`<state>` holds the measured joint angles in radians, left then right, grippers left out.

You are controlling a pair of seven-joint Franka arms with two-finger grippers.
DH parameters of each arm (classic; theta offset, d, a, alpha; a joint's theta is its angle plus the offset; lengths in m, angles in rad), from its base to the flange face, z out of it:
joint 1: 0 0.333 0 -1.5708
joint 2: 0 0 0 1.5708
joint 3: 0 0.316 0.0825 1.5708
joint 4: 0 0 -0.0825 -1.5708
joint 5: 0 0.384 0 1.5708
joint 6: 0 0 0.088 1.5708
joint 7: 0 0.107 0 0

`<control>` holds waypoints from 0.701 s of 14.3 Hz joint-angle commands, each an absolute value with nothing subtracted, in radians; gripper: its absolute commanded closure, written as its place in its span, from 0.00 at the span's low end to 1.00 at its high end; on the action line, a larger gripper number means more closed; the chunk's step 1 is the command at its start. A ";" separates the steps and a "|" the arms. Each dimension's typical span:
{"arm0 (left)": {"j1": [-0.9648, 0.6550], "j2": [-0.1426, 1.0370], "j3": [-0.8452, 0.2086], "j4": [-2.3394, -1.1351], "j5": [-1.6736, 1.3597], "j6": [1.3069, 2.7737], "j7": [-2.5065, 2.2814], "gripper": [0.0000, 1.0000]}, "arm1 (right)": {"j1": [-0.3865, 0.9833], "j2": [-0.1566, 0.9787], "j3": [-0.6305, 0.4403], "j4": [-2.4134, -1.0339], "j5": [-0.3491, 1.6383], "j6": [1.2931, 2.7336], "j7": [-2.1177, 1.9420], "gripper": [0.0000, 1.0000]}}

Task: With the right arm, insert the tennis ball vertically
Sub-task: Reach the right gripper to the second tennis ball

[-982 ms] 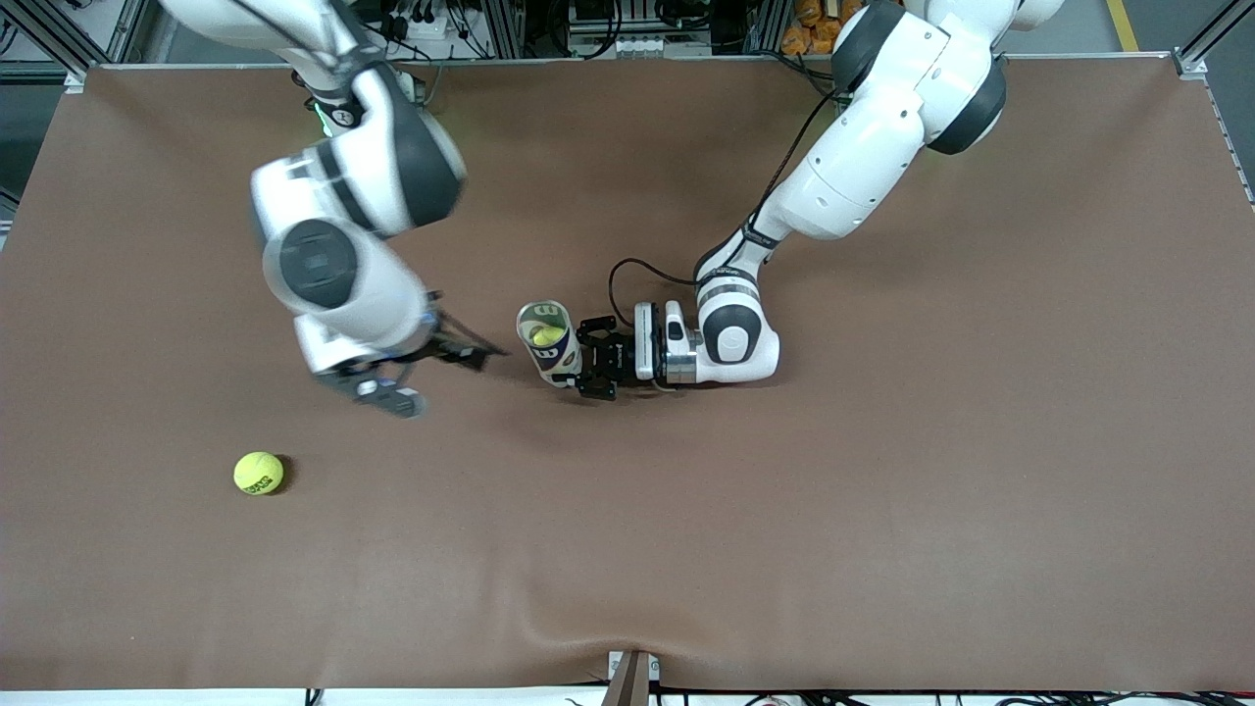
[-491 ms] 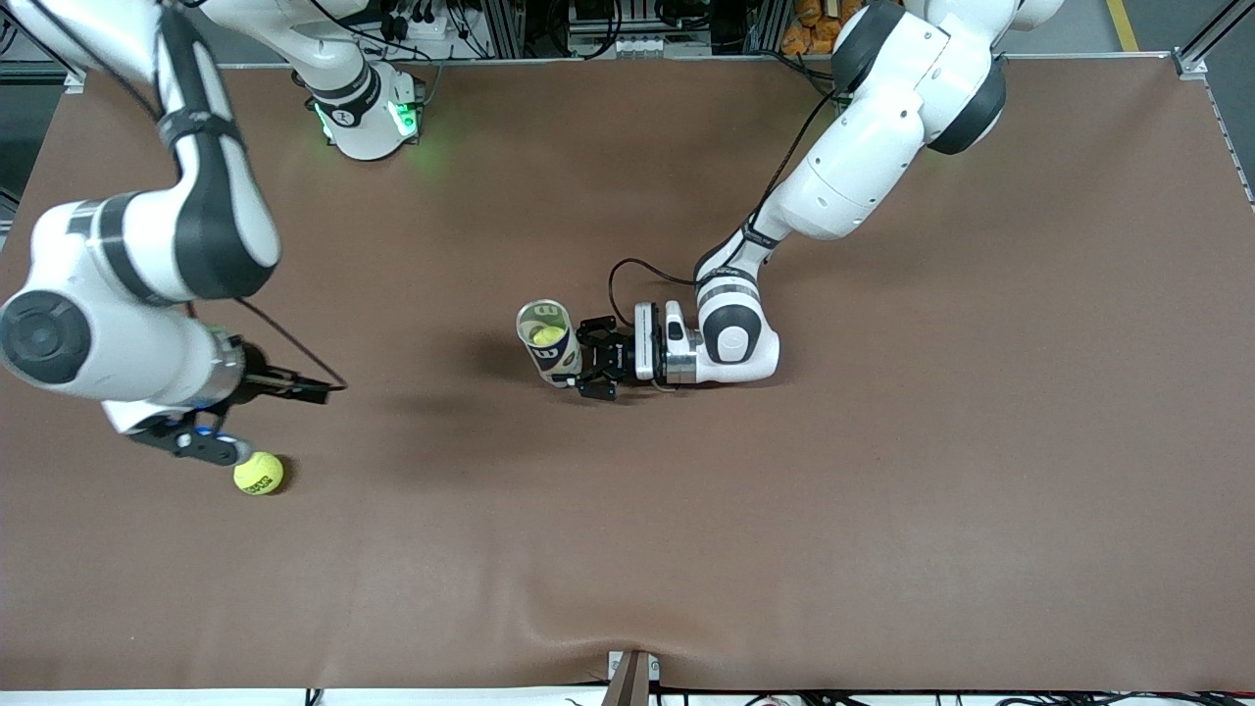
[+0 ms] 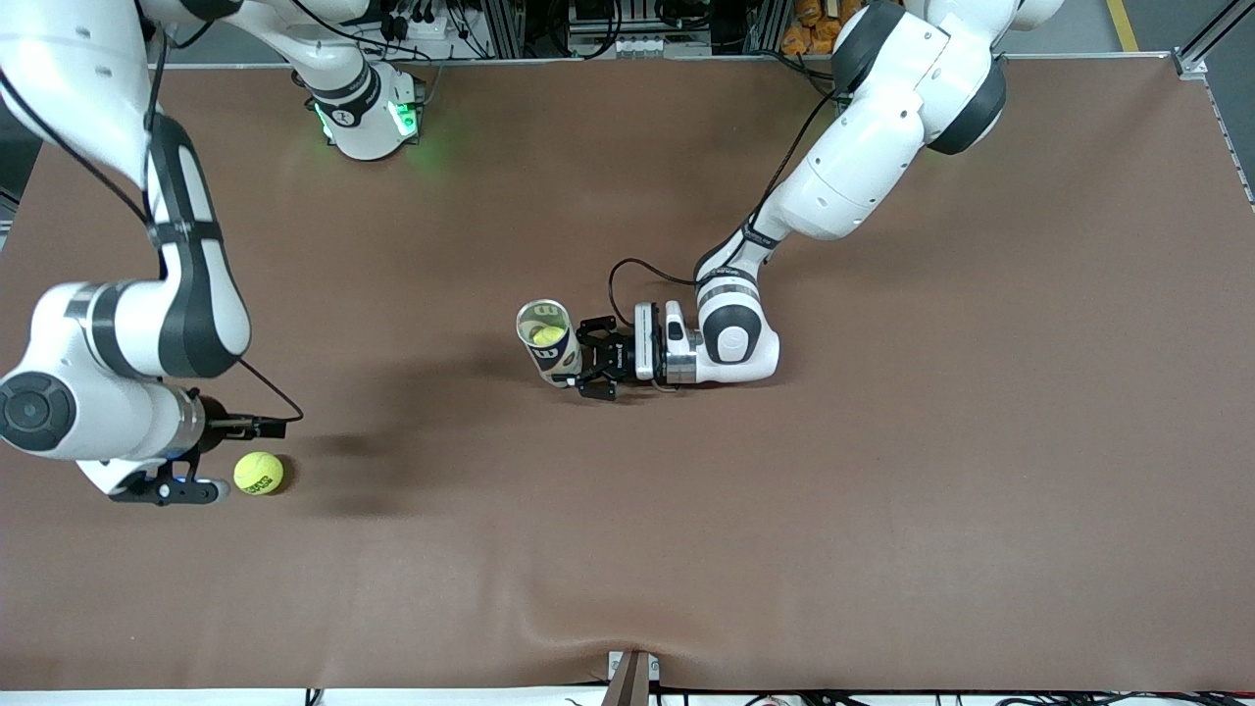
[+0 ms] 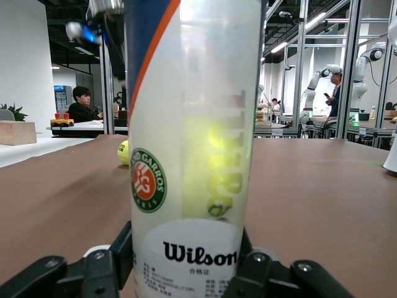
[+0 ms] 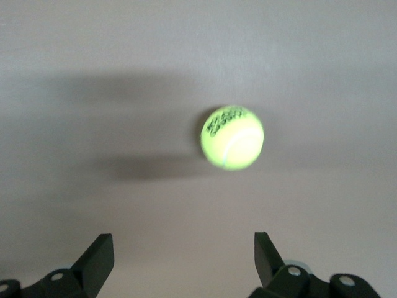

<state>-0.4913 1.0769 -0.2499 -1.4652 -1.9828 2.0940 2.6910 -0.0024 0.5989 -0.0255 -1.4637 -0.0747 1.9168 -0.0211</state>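
Swung out from mid-table, the right gripper (image 3: 227, 457), jaws wide and empty, now hovers beside the yellow-green tennis ball (image 3: 258, 473) near the brown table's (image 3: 882, 510) right-arm end, while the left gripper (image 3: 592, 359) clamps the upright clear plastic ball tube (image 3: 547, 341) at centre.

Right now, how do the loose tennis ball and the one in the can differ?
The loose tennis ball lies bare on the table, toward the right arm's end; the ball in the can sits inside the upright clear can. The loose one is ungripped, beside the open right end effector; the other's can is clamped by the left end effector. Both are yellow-green.
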 commanded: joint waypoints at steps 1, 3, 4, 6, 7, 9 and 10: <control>-0.502 1.111 -0.244 -1.448 -2.013 2.112 2.738 0.35 | -0.057 0.663 -0.006 -1.434 -0.092 2.020 -0.168 0.00; -0.502 1.111 -0.244 -1.448 -2.013 2.112 2.738 0.35 | -0.081 0.698 -0.005 -1.433 -0.087 2.075 -0.318 0.00; -0.500 1.111 -0.244 -1.448 -2.013 2.112 2.738 0.35 | -0.087 0.710 -0.005 -1.433 -0.086 2.106 -0.360 0.00; -0.502 1.112 -0.242 -1.450 -2.013 2.112 2.738 0.35 | -0.089 0.719 -0.005 -1.433 -0.084 2.121 -0.382 0.00; -0.502 1.115 -0.244 -1.448 -2.013 2.112 2.738 0.35 | -0.087 0.727 -0.005 -1.434 -0.081 2.121 -0.403 0.00; -0.502 1.115 -0.242 -1.448 -2.013 2.112 2.738 0.35 | -0.097 0.758 -0.003 -1.431 -0.081 2.155 -0.472 0.00; -0.502 1.117 -0.242 -1.448 -2.013 2.112 2.738 0.35 | -0.104 0.761 -0.003 -1.433 -0.078 2.177 -0.491 0.00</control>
